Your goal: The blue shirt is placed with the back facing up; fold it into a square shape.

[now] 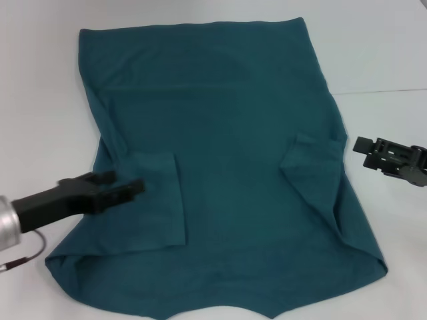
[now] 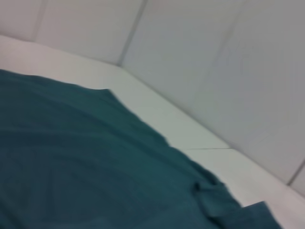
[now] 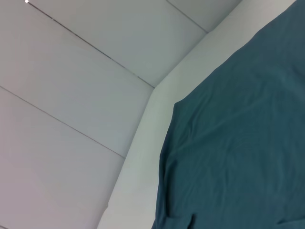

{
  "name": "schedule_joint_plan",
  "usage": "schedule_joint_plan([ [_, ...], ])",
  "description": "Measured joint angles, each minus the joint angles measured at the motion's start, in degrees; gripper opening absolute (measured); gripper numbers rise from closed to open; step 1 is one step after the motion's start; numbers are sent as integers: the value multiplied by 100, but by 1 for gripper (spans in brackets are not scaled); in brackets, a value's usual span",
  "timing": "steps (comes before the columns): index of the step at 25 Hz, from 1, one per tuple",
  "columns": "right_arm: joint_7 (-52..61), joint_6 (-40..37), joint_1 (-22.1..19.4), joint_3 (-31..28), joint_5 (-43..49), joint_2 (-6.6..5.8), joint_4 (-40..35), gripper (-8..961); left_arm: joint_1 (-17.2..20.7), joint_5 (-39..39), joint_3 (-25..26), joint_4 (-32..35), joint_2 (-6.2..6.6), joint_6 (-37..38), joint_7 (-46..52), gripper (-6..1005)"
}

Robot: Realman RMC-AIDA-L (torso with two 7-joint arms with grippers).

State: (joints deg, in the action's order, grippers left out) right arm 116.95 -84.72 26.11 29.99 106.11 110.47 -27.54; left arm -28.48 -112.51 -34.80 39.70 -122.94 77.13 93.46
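Currently the large teal-blue soft cloth short-sleeved shirt [image 1: 233, 167] lies spread, plain side up, over the middle of the white table [image 1: 380, 47], its straight hem at the far side and its rounded end at the near edge. Both sleeves are folded inward onto the body: the left sleeve [image 1: 157, 200] forms a flat rectangular flap, the right sleeve [image 1: 310, 167] a smaller, wrinkled tuck. The left gripper [image 1: 127, 189], black at the end of a silver-cuffed arm, reaches in from the near left and sits over the cloth at the left sleeve flap; its jaws are open. The right gripper [image 1: 363, 147], also black, sits over bare table just right of the shirt's right edge, apart from the cloth, and its jaws are open too.
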Motion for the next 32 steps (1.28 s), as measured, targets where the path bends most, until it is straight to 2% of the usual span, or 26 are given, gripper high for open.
schedule_joint_plan([
  [6, 69, 157, 155, -13, 3, 68, 11, 930, 238, -405, 256, 397, 87, -103, 485, 861],
  [13, 158, 248, 303, -14, 6, 116, 12, 930, 406, -978, 673, 523, 118, -32, 657, 860],
  [32, 179, 230, 309, -24, 6, 105, 12, 929, 650, -1574, 835, 604, 94, 103, 683, 860],
])
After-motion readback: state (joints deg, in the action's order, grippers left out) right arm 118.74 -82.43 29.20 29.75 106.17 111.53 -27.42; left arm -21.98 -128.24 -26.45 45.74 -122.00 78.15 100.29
